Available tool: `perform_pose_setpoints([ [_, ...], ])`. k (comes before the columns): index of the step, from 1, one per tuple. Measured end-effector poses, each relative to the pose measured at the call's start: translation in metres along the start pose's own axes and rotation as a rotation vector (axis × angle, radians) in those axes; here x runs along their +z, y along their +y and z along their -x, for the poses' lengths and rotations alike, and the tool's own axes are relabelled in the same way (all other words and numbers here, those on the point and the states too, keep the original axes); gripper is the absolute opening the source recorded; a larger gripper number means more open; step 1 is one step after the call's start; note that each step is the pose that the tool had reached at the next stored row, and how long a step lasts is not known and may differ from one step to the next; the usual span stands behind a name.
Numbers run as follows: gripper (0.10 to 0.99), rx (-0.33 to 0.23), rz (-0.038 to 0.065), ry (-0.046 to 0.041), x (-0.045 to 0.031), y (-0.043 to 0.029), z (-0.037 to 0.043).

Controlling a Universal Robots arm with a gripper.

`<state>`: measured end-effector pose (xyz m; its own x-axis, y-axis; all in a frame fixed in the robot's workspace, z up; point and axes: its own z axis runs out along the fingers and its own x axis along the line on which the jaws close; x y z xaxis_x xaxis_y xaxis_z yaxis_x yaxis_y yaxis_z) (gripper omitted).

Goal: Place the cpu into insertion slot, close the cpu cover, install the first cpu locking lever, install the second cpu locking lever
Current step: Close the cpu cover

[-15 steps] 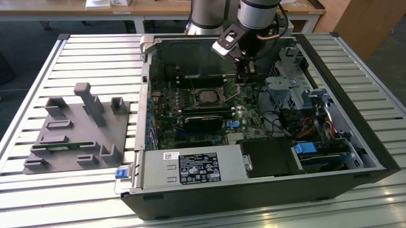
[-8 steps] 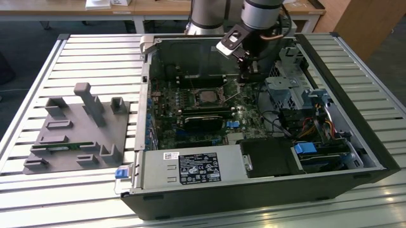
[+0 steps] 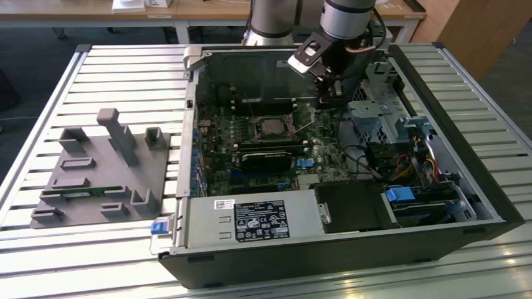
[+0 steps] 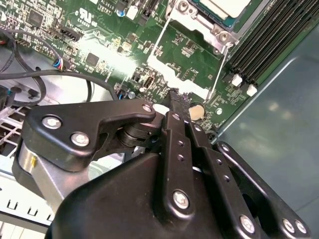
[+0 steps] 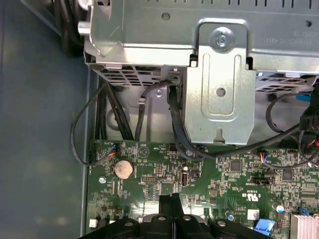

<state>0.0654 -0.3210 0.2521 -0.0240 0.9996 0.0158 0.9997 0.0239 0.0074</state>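
So the cpu [image 3: 271, 128] is already sitting in the insertion slot [image 3: 253, 128], roughly mid-board inside the open computer case [image 3: 465, 205]. In the second wrist view you can see a corner of its pale face [image 4: 224, 6] with the silvery cpu cover [image 4: 204, 25] standing open away from it. The cover looks like it's swung up off the chip, but that corner is all I get, so don't quote me.

Neither wire is tucked in as far as I can see. The two sides of the open cover run out from the socket across the green motherboard [image 4: 99, 30] as thin silver rods. The open cover shows in the exterior view too, slanting at about 3 o'clock from the socket [image 3: 308, 126].

The gripper [image 3: 326, 103] hangs at about 1 o'clock from the socket in the exterior view, low over the board. In both wrist views its black fingers [image 5: 167, 204] are pressed together with just a seam between them, and nothing is pinched in there. In the second wrist view the tips [image 4: 175, 97] sit at the far edge of the open cover, close to the coin battery [image 4: 197, 112], touching neither rod.

Other stuff: the power supply [image 3: 258, 221] is at 6 o'clock from the socket, and a grey fixture block [image 3: 99, 174] sits on the slatted table [image 3: 124, 68] at 9 o'clock from the case.
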Motion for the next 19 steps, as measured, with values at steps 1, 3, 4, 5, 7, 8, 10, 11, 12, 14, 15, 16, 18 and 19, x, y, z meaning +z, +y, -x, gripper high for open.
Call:
perform_pose_setpoints([
  [1, 0.106, 0.000, 0.000, 0.0000, 0.0005, 0.0009, 0.0000],
  [3, 0.106, 0.000, 0.000, 0.0001, 0.0017, 0.0025, -0.0001],
  [4, 0.106, 0.000, 0.000, 0.0000, 0.0024, 0.0030, -0.0001],
  [5, 0.106, 0.000, 0.000, 0.0000, 0.0031, 0.0035, -0.0001],
  [7, 0.106, 0.000, 0.000, 0.0000, 0.0046, 0.0043, -0.0001],
  [8, 0.106, 0.000, 0.000, -0.0001, 0.0055, 0.0046, -0.0002],
  [10, 0.106, 0.000, 0.000, 0.0000, 0.0074, 0.0047, -0.0001],
  [11, 0.106, 0.000, 0.000, 0.0000, 0.0081, 0.0047, -0.0001],
  [12, 0.106, 0.000, 0.000, 0.0001, 0.0086, 0.0045, -0.0001],
  [14, 0.106, 0.000, 0.000, 0.0000, 0.0091, 0.0026, -0.0002],
  [15, 0.106, 0.000, 0.000, 0.0000, 0.0093, 0.0013, -0.0002],
  [16, 0.106, 0.000, 0.000, 0.0000, 0.0094, 0.0000, -0.0002],
  [18, 0.106, 0.000, 0.000, -0.0002, 0.0095, -0.0030, -0.0003],
  [19, 0.106, 0.000, 0.000, -0.0001, 0.0095, -0.0044, -0.0003],
])
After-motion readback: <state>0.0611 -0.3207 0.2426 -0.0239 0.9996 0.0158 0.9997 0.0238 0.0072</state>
